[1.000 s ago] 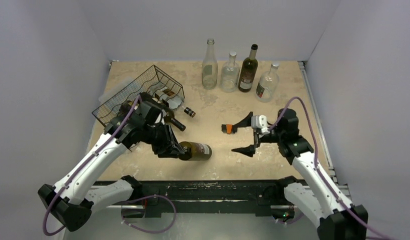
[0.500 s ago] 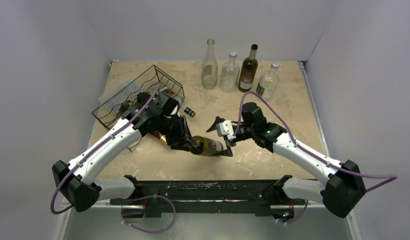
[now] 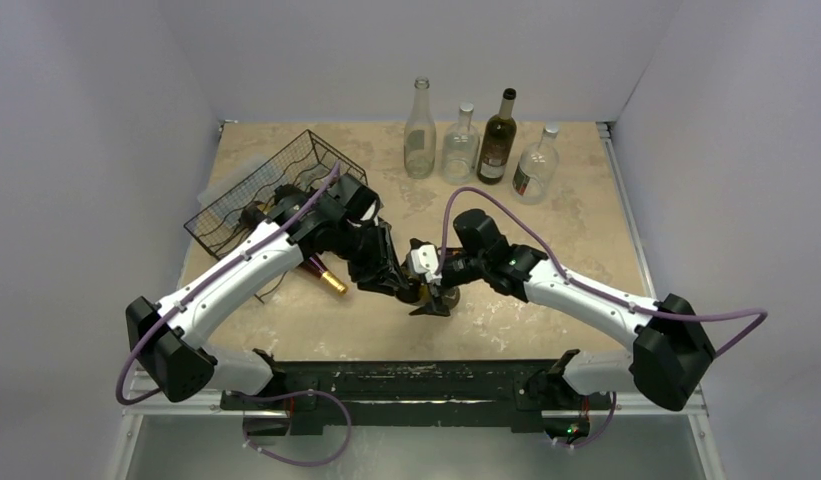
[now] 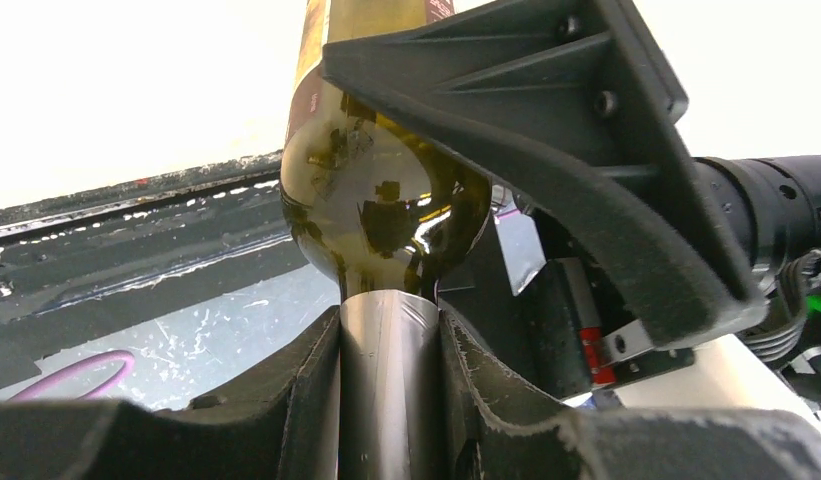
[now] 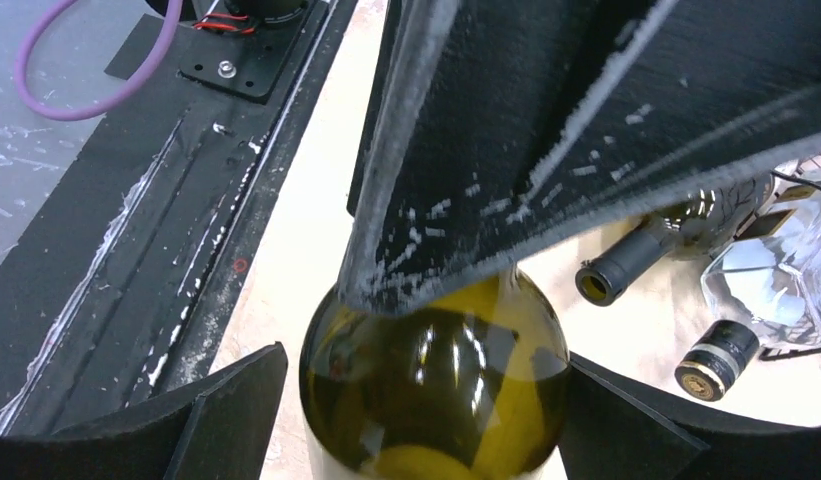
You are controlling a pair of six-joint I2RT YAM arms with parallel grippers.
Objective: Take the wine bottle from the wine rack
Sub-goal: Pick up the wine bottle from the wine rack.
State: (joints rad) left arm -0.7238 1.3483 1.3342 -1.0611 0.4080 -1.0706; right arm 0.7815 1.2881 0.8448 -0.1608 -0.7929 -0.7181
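The wine bottle (image 4: 386, 200) is dark olive glass with a silver foil neck. My left gripper (image 4: 386, 335) is shut on that neck and holds the bottle off the black wire wine rack (image 3: 276, 180), over the table's middle front. In the top view the bottle (image 3: 419, 292) is mostly hidden between the two grippers. My right gripper (image 5: 426, 400) is open and straddles the bottle's body (image 5: 436, 370). One right finger (image 5: 226, 400) stands apart from the glass, and the other (image 5: 626, 420) is close against it. From above, the left gripper (image 3: 394, 280) and the right gripper (image 3: 434, 285) meet.
Several upright bottles (image 3: 498, 138) line the back of the table. A dark bottle with a gold cap (image 3: 321, 275) lies in front of the rack, and more bottles (image 5: 636, 260) lie near it. The table's black front rail (image 5: 186, 230) runs in front of the held bottle.
My left gripper carried the bottle right and slightly back, away from the rack. The right arm swung left across the table, and its open jaws now straddle the bottle's body.
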